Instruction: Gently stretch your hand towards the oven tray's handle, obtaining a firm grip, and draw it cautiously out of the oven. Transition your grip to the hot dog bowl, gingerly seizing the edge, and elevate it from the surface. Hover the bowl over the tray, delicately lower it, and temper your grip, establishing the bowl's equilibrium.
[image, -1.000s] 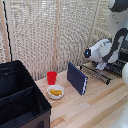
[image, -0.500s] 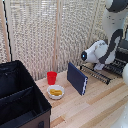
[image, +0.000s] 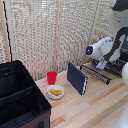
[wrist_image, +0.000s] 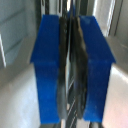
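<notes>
The tool (image: 102, 65) sits low at the exterior view's right, over the oven tray (image: 102, 73), whose thin dark bars jut out toward the dark blue book (image: 77, 78) standing upright on the surface (image: 95, 107). In the wrist view the two blue pads (wrist_image: 47, 70) are nearly together, with only a narrow dark sliver between them, so the tool appears closed on the tray's handle (wrist_image: 71, 75), though the blur keeps this from being certain. The oven itself lies mostly beyond the frame edge and cannot be made out clearly. The main risk is the grip: a thin bar between flat pads may slip or twist, and a tug that is not straight along the rack's runners could jam the rack or drag the oven with it. Pulled too far, the rack could tip off its support or meet the book, which stands just beside its front edge and could topple. The hot dog bowl (image: 55, 91) rests on the surface near the red cup (image: 51, 77), well apart from the rack, beside the large black bin (image: 20, 100); carrying it later means passing the book, and a grip on the shallow rim could tilt it and spill the hot dog.
</notes>
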